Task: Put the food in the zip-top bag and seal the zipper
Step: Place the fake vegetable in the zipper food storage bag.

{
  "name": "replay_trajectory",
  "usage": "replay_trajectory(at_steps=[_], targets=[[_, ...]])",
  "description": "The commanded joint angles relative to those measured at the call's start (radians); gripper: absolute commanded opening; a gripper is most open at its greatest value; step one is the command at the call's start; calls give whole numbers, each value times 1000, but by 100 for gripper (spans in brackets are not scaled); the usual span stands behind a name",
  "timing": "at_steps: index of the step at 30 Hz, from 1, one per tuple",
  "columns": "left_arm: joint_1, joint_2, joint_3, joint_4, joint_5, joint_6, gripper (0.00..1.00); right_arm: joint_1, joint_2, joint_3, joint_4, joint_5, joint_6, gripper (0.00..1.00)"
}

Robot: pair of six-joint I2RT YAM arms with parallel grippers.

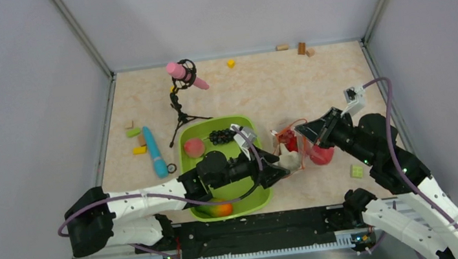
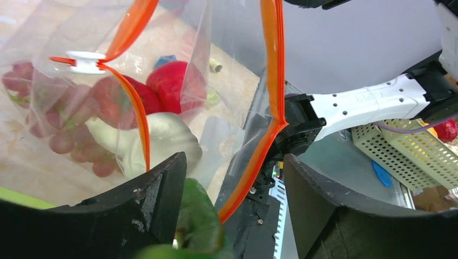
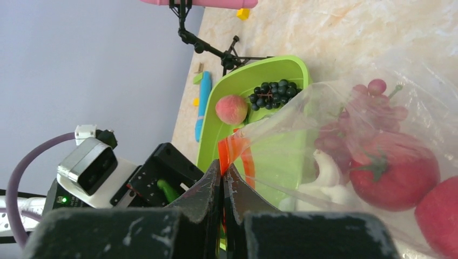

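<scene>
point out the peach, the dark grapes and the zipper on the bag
peach [image 3: 231,109]: right wrist view, middle of its rounded body
dark grapes [image 3: 273,93]: right wrist view, centre of the bunch
zipper [image 2: 274,59]: left wrist view, straight right-hand run of the orange strip

On my overhead feed, the left arm [image 1: 137,205] at seven o'clock and the right arm [image 1: 433,201] at five o'clock have white links dotted with small dark screw holes, joined by chunky black joints. A purple cable [image 1: 393,117] runs along each. Each wrist carries a small white-grey camera box [image 1: 354,94]. The left fingers [image 2: 156,199] are matte black, scuffed grey at the edges; the right fingers [image 3: 202,197] look the same.
</scene>
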Motion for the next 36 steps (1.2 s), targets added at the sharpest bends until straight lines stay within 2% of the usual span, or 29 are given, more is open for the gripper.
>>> replay_trajectory(at_steps=[1, 5, 7, 11, 12, 17, 25, 30, 36], targets=[[-5, -74, 18, -56, -39, 23, 69, 0, -21, 3, 77, 10, 10, 0], [-4, -70, 24, -88, -35, 30, 54, 0, -21, 5, 77, 9, 10, 0], [-5, -62, 35, -130, -11, 31, 39, -1, -22, 8, 77, 11, 9, 0], [-5, -74, 27, -152, 4, 14, 2, 0, -22, 11, 71, 14, 5, 0], [-5, -83, 20, -143, 6, 7, 0, 0, -22, 10, 72, 15, 6, 0], [-5, -125, -7, -48, -15, -12, 0, -1, -21, 1, 82, 3, 17, 0], [-5, -128, -9, 101, -234, -22, 0, 0, -19, -12, 112, -38, 38, 0], [-5, -60, -1, 223, -276, 6, 0, 0, -17, -34, 158, -69, 61, 0], [-5, 63, 5, 406, -245, 17, 0, 0, -11, -48, 212, -108, 96, 0]])
